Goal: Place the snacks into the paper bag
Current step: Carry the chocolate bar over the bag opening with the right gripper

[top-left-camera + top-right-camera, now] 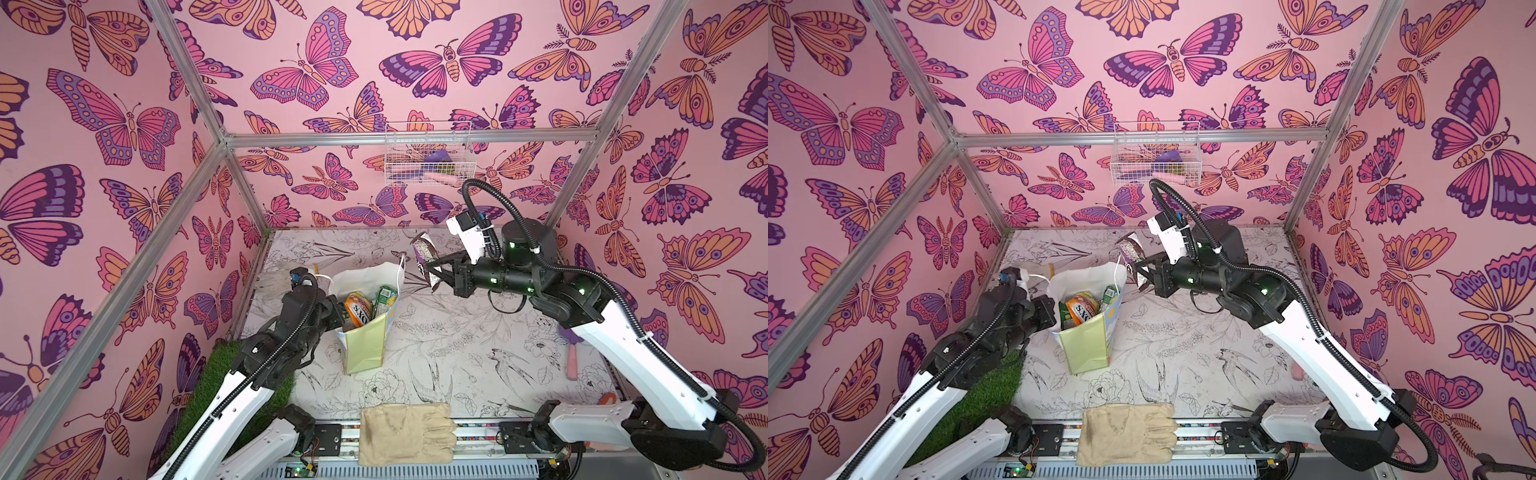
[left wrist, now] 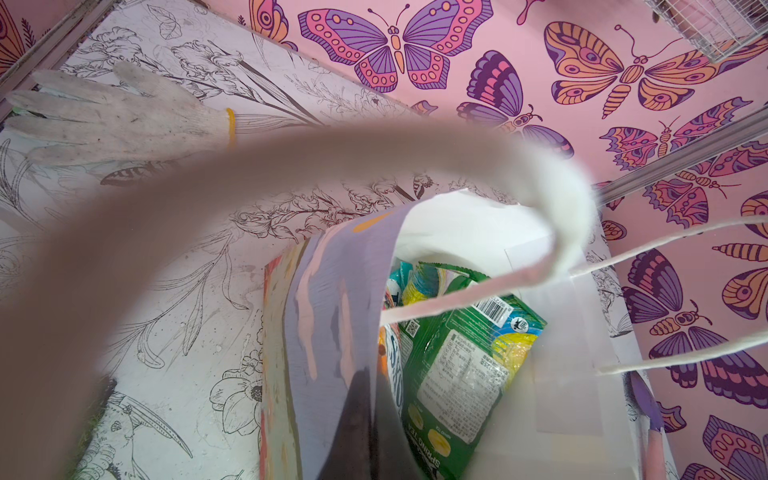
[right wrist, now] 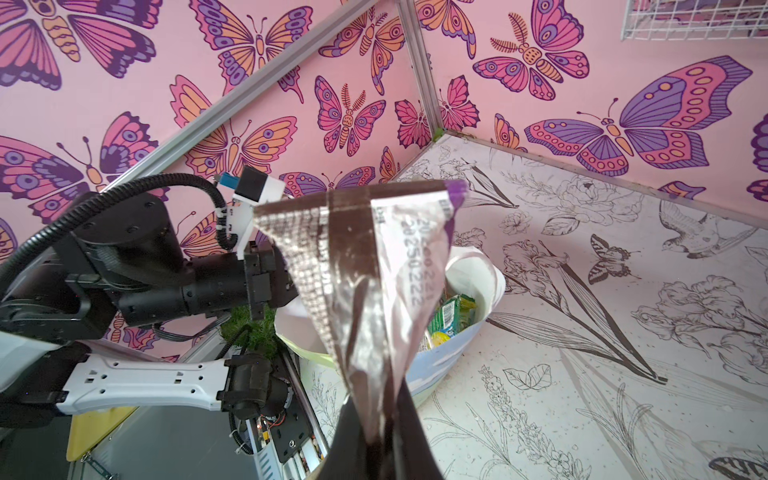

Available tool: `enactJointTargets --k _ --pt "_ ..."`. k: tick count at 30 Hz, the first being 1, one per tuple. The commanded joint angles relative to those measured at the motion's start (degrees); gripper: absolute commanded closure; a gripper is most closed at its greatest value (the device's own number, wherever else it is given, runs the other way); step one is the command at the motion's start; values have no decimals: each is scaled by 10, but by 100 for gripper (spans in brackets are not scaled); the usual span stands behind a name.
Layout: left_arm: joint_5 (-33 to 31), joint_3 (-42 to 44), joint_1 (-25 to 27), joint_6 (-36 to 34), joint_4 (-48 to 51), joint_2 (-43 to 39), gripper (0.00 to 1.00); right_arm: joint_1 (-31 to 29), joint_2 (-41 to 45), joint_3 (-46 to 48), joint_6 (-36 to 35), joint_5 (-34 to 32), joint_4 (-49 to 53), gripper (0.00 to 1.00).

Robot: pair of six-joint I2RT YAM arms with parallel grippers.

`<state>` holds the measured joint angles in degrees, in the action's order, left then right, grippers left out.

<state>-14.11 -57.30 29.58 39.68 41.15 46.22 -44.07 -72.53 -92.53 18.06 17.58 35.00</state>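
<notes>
The white paper bag stands upright left of the table's centre, mouth open. Snacks stand inside it: an orange "Fox's" packet and a green packet. My left gripper is shut on the bag's left wall at the rim; a white cord handle loops across the left wrist view. My right gripper is shut on the lower end of a brown-and-silver snack packet. It holds the packet in the air just right of and above the bag's mouth.
A beige fabric glove lies at the table's front edge. A white knit glove lies at the back left, behind the left arm. A white wire basket hangs on the back wall. A grass patch lies front left; a pink-and-purple item lies under the right arm.
</notes>
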Motion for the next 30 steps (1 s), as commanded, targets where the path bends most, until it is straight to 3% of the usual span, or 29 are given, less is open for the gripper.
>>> enactJointTargets --k 1,30 --pt "-2 -18 -2 -2 -29 -12 100 -15 -7 -31 2 -10 -24 93" --pt "-2 -10 -2 1 -28 -25 100 -88 -79 -73 12 -30 -63 92"
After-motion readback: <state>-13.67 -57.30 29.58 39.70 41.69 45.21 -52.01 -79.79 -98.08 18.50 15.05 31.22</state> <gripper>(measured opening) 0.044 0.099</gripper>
